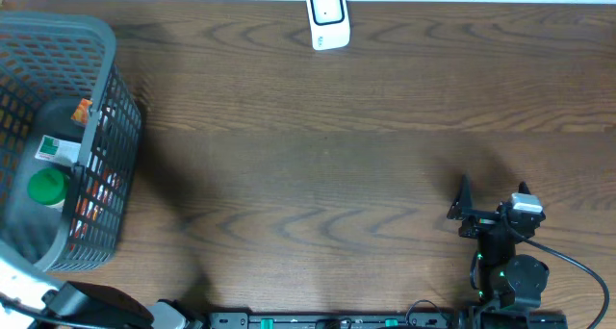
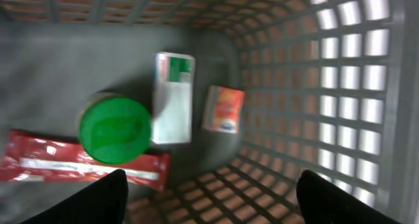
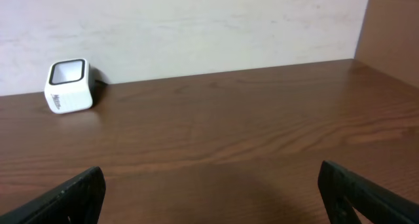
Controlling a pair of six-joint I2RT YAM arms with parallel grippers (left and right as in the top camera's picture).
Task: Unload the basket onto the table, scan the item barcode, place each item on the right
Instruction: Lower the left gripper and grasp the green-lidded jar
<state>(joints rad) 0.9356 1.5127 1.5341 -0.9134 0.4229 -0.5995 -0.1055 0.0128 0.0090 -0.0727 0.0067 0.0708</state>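
Note:
A grey mesh basket [image 1: 106,98] stands at the table's left end with the items in it: a green-lidded container [image 2: 114,129], a white box with a green label [image 2: 173,96], a small orange packet [image 2: 224,109] and a flat red packet [image 2: 65,162]. The white barcode scanner [image 1: 327,18] sits at the far middle edge and also shows in the right wrist view as the scanner [image 3: 67,86]. My left gripper [image 2: 213,179] hangs open above the basket floor, holding nothing. My right gripper [image 1: 491,194] is open over bare table at the near right, also empty [image 3: 211,175].
The left arm's base [image 1: 67,305] lies at the near left corner beside the basket. A black cable [image 1: 577,271] runs from the right arm. The basket's high mesh walls [image 2: 340,86] surround the items. A pale wall [image 3: 196,21] backs the table.

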